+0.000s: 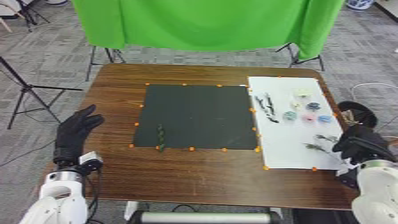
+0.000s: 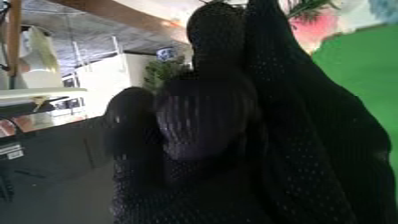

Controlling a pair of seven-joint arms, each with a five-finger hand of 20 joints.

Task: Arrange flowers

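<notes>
Head view: a green sprig [image 1: 161,138] lies on the dark mat [image 1: 200,112], flowers [image 1: 313,106] on the white sheet [image 1: 286,156]. Left hand [image 1: 76,129] spread; right hand's [image 1: 359,142] grip I cannot tell. Likely gathering stems; next needs careful placing.

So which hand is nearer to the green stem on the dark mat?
Left. The left hand is left of the green stem, beyond the dark mat; the right hand is farther off, by the white sheet's right edge.
</notes>
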